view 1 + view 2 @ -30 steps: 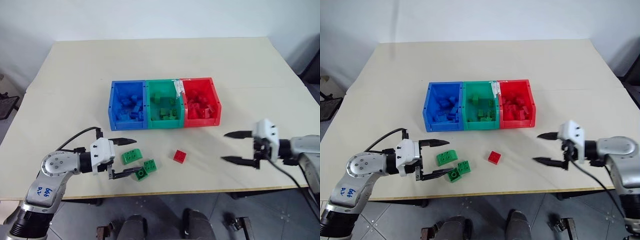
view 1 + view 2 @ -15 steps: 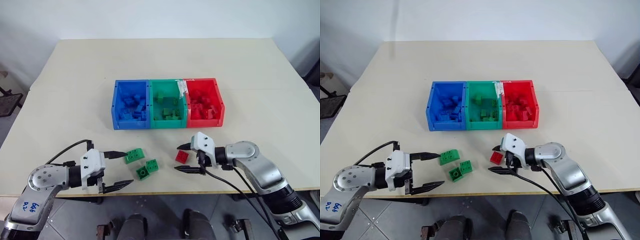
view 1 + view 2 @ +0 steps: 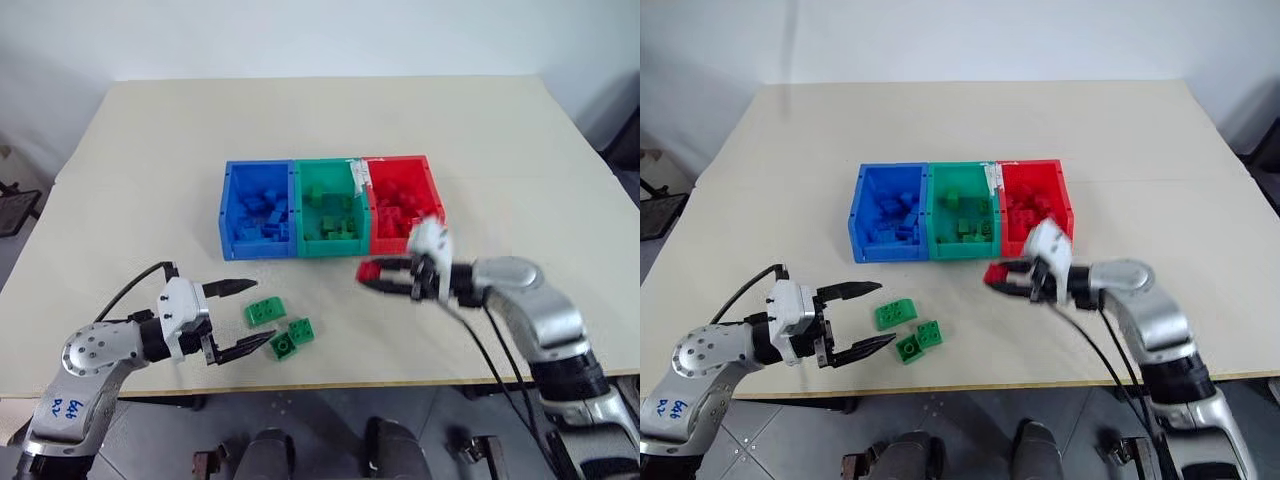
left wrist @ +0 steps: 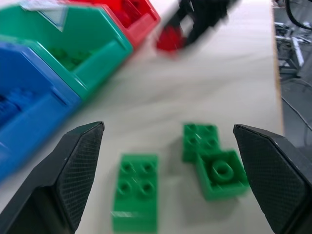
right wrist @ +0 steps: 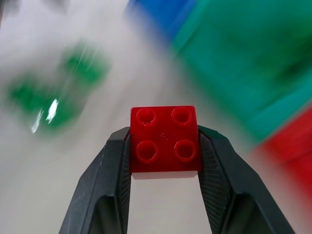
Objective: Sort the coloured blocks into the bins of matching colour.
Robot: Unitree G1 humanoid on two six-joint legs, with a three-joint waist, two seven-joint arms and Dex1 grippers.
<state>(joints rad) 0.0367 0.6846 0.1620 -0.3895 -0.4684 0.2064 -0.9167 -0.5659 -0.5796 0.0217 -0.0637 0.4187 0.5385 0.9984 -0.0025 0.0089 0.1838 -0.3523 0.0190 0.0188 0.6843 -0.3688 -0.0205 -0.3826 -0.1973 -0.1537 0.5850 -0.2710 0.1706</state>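
The red block (image 5: 164, 140) sits clamped between the two fingers of the right gripper (image 5: 165, 146), studs facing the wrist camera, pinched on two opposite flat sides. It is off the desk (image 3: 300, 120), just in front of the red bin (image 3: 400, 205) and towards the desk's front edge. It looks like a small, hard, hollow plastic brick: light, rigid, not fragile, but smooth-walled, so a grip on the flat sides, as here, seems safest; a pinch across corners or studs would likely let it twist or squirt out. A short drop into the bin should not hurt it.

The red bin stands at the right end of the row of three joined bins near the desk's middle, with the green bin (image 3: 330, 205) in the centre and the blue bin (image 3: 258, 210) at the left. All three already hold blocks of their own colour.

Three green blocks lie near the front edge, left of centre: one alone (image 4: 135, 191) and two (image 4: 201, 141) (image 4: 222, 173) touching each other. They should handle the same way, though the touching pair may need care so that one is not dragged along with the other.

The left gripper (image 3: 236, 318) hovers just beside the green blocks with its jaws spread wide and nothing between them.
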